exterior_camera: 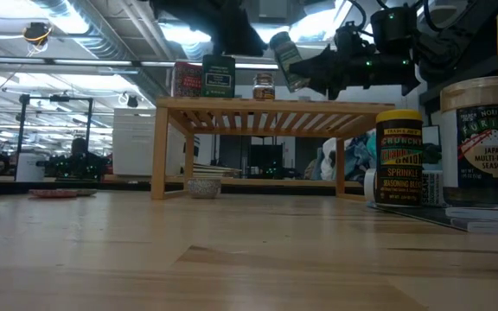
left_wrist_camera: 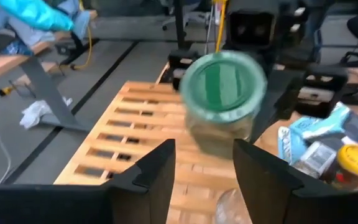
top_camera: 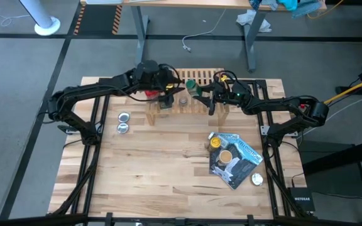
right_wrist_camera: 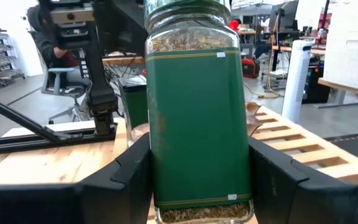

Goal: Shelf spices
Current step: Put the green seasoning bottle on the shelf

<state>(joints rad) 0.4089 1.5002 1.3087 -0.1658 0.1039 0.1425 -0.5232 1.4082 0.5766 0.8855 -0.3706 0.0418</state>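
left end effector [top_camera: 164, 100] fingers apart, over rack | right end effector [top_camera: 201, 95] clamped, raised

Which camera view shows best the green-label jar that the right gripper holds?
The right wrist view: the green-label jar fills it, gripped between the right gripper's fingers. The left wrist view shows its green cap end-on, blurred. The low view shows it small and tilted above the shelf. The high view shows little of it.

The right claw [top_camera: 201, 98] grips the green-capped jar [exterior_camera: 285, 59], tilted, above the shelf [exterior_camera: 275, 117]. Directly beside it stand the left claw [top_camera: 166, 100] and three spice containers [exterior_camera: 219, 78], blocking that side. Slats below the claw are bare.
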